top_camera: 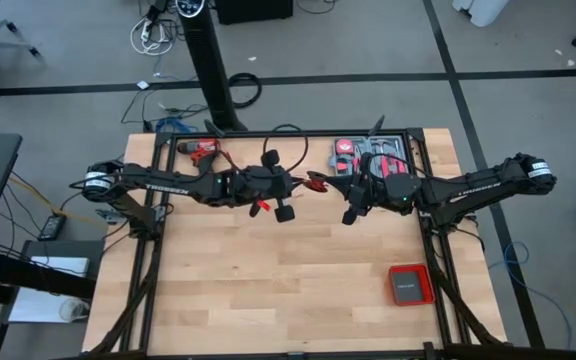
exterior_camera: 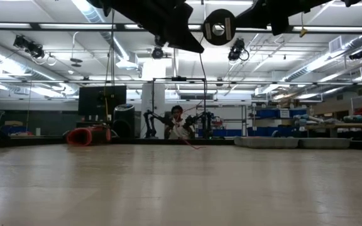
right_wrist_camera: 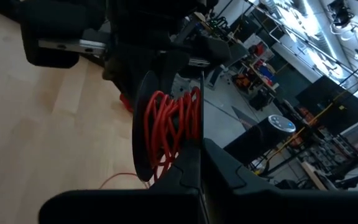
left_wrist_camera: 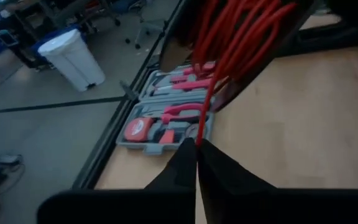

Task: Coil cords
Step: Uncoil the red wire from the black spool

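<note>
both arms raised mid-table, left gripper point(left_wrist_camera: 196, 155) pinching red cord point(left_wrist_camera: 207, 109)

In the left wrist view the coiled red cord point(left_wrist_camera: 241, 31) is cut off by the upper edge, and the tool case point(left_wrist_camera: 166, 118) behind it is blurred and partly hidden.

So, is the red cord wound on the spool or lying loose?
Mostly wound: red cord sits in loops around the black spool. One strand runs out to the left gripper, which is shut on it.
</note>
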{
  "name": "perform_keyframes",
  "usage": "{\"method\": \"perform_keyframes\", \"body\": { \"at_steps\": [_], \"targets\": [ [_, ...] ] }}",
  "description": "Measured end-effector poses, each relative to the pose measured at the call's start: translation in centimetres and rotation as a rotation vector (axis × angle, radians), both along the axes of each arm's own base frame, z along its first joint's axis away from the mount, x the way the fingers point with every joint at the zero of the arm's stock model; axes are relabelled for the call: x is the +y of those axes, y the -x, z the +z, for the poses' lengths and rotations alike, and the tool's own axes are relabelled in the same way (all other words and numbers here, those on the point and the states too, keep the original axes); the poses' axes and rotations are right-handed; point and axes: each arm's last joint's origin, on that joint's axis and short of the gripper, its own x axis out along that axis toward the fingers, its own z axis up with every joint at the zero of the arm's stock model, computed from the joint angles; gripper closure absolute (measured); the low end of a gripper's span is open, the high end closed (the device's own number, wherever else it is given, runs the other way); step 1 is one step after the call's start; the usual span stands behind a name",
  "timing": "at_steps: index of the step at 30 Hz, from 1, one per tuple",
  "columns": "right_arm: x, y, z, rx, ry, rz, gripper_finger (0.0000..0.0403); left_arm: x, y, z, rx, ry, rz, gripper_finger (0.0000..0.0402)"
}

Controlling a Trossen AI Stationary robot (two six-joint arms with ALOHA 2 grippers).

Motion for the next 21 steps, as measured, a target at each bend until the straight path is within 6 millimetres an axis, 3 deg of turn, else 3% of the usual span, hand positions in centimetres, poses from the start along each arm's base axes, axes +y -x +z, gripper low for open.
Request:
{"method": "perform_keyframes", "body": {
  "at_steps": [5,11,21],
  "targets": [
    [-0.3,0.0,-0.2,0.021,-0.005,-0.010,0.0403,0.1,0.1,0.2,0.028,-0.053,0.016,0.0399],
    [-0.7,0.1,-0.6,0.052,-0.019,-0.032,0.0403,0.0,-0.1,2.6,0.059,-0.066,0.012,0.0400],
    [-1.9,0.1,-0.5,0.036,-0.025,-0.155,0.0403,-2.0,-0.4,5.3,0.079,-0.088,-0.070,0.0401]
  ]
}}
